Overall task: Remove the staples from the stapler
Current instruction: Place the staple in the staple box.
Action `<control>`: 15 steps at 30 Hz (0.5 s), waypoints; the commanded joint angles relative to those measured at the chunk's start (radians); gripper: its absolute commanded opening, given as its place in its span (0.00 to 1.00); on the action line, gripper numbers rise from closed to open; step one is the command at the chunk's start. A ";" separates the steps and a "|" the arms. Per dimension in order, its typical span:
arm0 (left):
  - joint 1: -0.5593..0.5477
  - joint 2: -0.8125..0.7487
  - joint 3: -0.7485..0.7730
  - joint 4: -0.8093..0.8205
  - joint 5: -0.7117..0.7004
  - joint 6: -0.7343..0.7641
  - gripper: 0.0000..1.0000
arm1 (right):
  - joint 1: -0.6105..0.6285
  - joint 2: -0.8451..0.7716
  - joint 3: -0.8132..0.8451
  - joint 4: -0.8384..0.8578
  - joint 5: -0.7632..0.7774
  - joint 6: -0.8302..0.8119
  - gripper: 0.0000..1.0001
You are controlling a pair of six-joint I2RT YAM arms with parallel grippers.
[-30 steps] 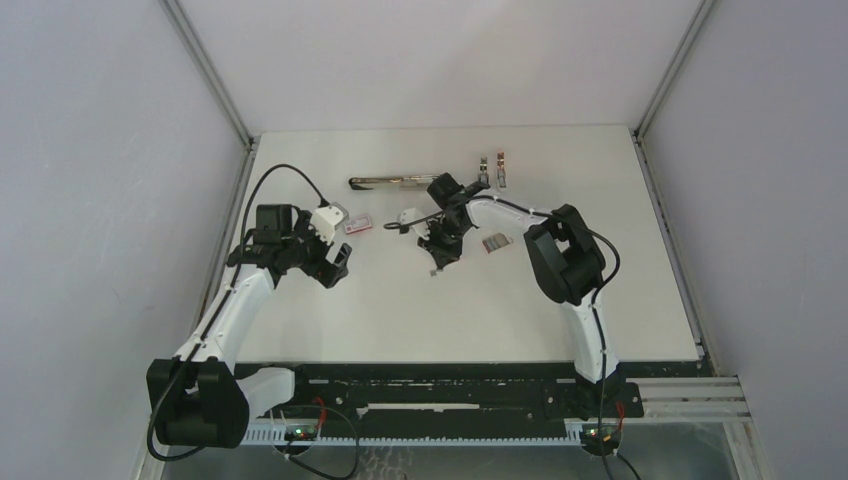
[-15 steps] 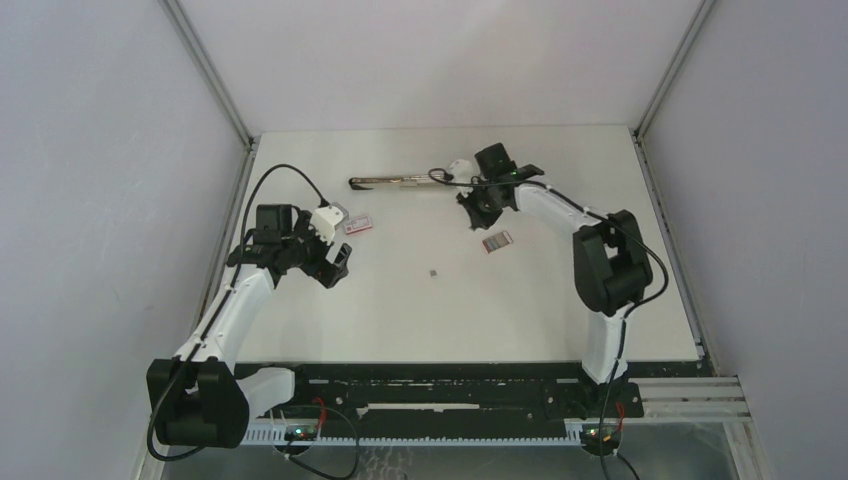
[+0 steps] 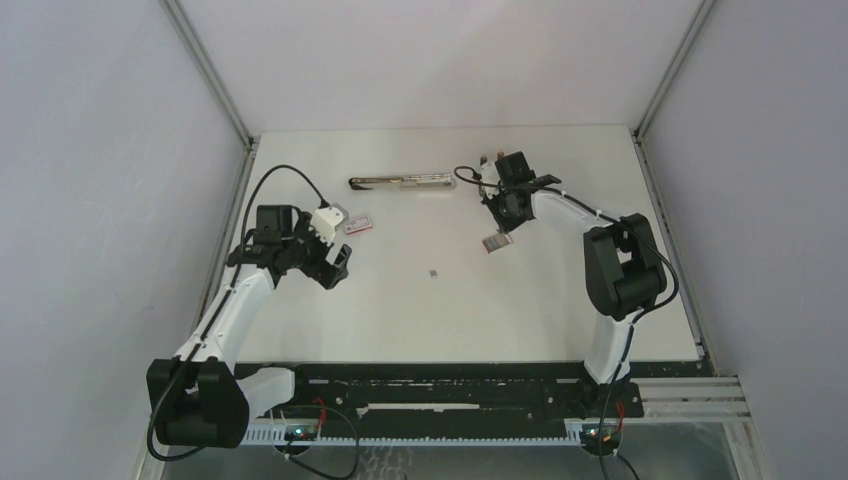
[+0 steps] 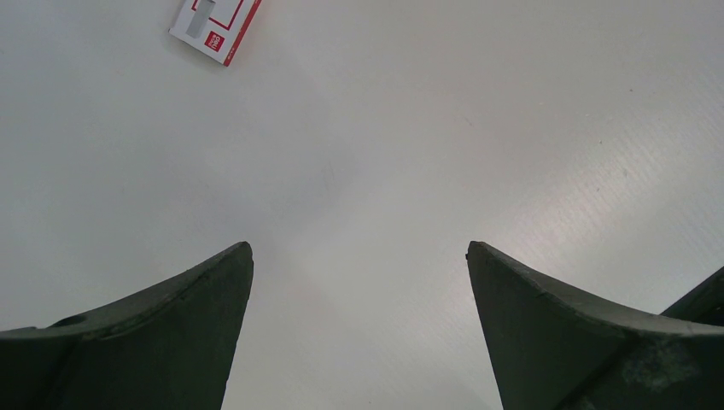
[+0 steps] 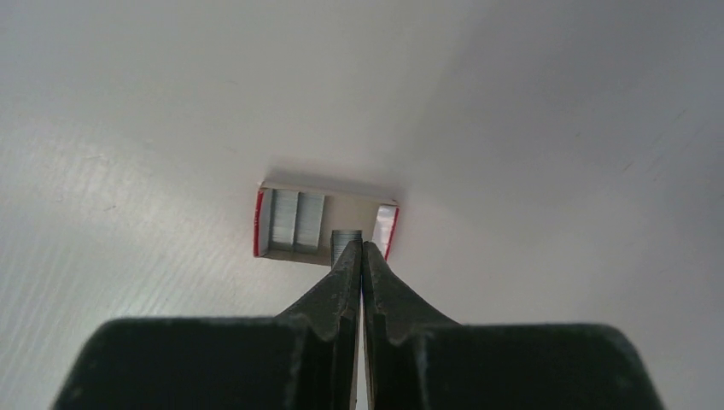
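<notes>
Matte black wedge fingers (image 5: 333,295) of the right gripper (image 5: 360,248) are pressed together over ribbed silver staples (image 5: 294,220) in a red-edged box (image 5: 258,224); the left gripper (image 4: 359,256) is spread wide.

White tabletop (image 3: 400,320). Silver-grey staples (image 5: 294,220) in a white tray (image 5: 257,224) with red ends. Small box (image 4: 214,26), white with red print. Shiny silver stapler (image 3: 398,182).

Overhead from behind, wrist cameras near table (image 3: 400,310)
</notes>
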 commanded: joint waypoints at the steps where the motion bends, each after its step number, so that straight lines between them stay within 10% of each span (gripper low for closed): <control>1: 0.011 -0.015 0.013 0.011 0.020 0.010 1.00 | -0.007 0.012 0.005 0.061 0.045 0.049 0.00; 15: 0.010 -0.009 0.012 0.012 0.016 0.011 1.00 | -0.007 0.064 0.005 0.060 0.029 0.066 0.00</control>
